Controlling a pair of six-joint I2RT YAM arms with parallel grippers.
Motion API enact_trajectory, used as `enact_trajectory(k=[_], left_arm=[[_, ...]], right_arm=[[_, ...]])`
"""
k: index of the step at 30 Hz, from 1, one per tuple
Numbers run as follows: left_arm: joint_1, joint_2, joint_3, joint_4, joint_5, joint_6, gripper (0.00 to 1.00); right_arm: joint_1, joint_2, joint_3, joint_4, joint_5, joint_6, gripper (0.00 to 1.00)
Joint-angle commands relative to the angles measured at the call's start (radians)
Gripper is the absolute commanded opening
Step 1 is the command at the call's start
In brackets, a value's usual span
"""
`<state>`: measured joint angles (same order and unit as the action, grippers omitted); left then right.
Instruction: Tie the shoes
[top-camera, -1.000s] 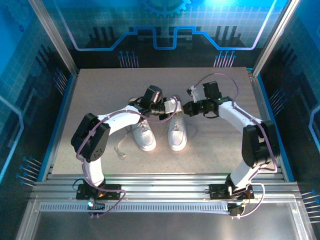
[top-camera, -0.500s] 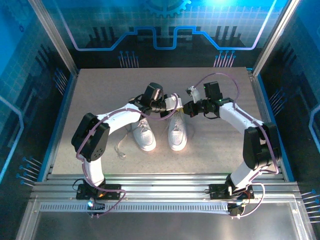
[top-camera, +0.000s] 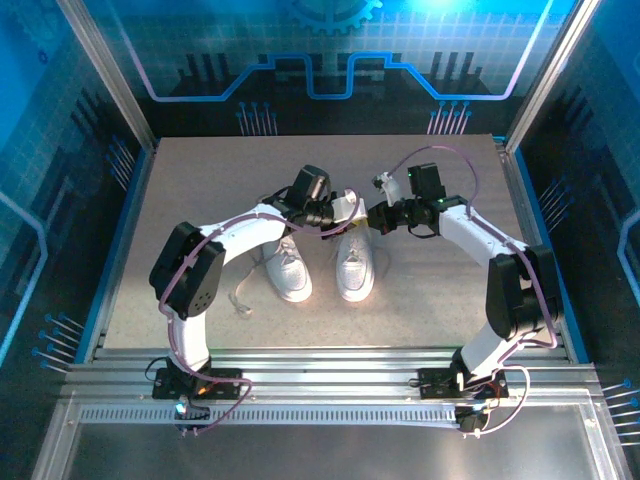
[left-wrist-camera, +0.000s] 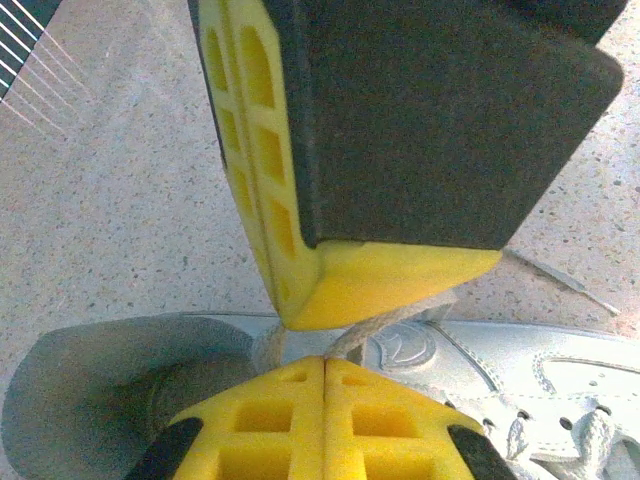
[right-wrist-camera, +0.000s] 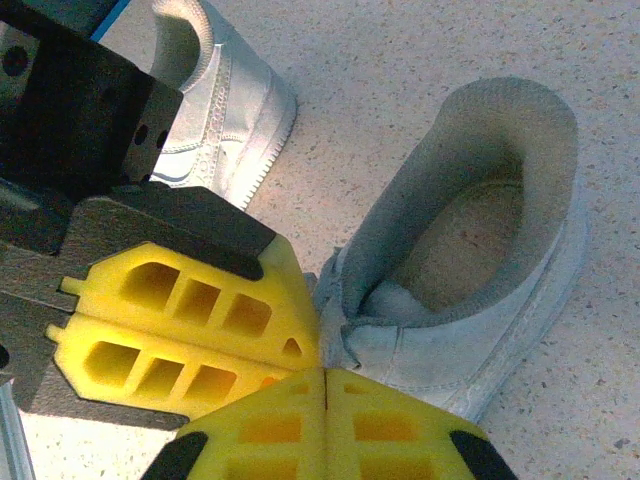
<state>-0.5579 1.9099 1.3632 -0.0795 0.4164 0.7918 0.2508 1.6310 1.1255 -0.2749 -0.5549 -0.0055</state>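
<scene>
Top external: you have the shoes side by side mid-table (top-camera: 200, 200), toes toward the arm bases, the left shoe (top-camera: 288, 270) just beside the right shoe (top-camera: 355, 268). Your left gripper (top-camera: 353, 213) and right gripper (top-camera: 371, 217) meet tip to tip over the right shoe's heel end, and a loose lace end (top-camera: 240, 295) trails on the table on the far side of the left shoe from the right shoe. Left wrist: your left gripper (left-wrist-camera: 325, 385) has its fingers pressed together on a lace (left-wrist-camera: 395, 322) that rises out of the seam between them, just above the right shoe (left-wrist-camera: 560, 390) beside its grey opening (left-wrist-camera: 110, 385). The right gripper (left-wrist-camera: 330, 280) hangs tip-down right over that lace, touching or nearly so. Right wrist: your right gripper (right-wrist-camera: 325, 395) has its fingers pressed together at the tongue side of the right shoe (right-wrist-camera: 450, 360); you cannot tell whether any lace sits between them. The left gripper (right-wrist-camera: 280, 340), fingers also together, touches its tip, and the left shoe (right-wrist-camera: 235, 100) lies beyond.
</scene>
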Motion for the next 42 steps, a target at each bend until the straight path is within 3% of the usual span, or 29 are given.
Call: enact_trajectory(k=[1, 3, 13, 42], left_arm=[[0.007, 0.027, 0.045, -0.038, 0.025, 0.018, 0.00], [0.007, 0.031, 0.050, -0.037, 0.019, 0.016, 0.00], [0.008, 0.043, 0.063, -0.037, 0.016, 0.021, 0.33], [0.032, 0.052, 0.102, -0.111, 0.084, 0.077, 0.51]], right_arm=[[-0.011, -0.020, -0.016, 0.013, -0.024, -0.027, 0.00], [-0.012, -0.019, -0.016, 0.010, -0.033, -0.036, 0.00], [-0.012, -0.018, -0.015, -0.001, -0.066, -0.083, 0.00], [0.005, -0.052, -0.040, -0.021, -0.010, -0.244, 0.00]])
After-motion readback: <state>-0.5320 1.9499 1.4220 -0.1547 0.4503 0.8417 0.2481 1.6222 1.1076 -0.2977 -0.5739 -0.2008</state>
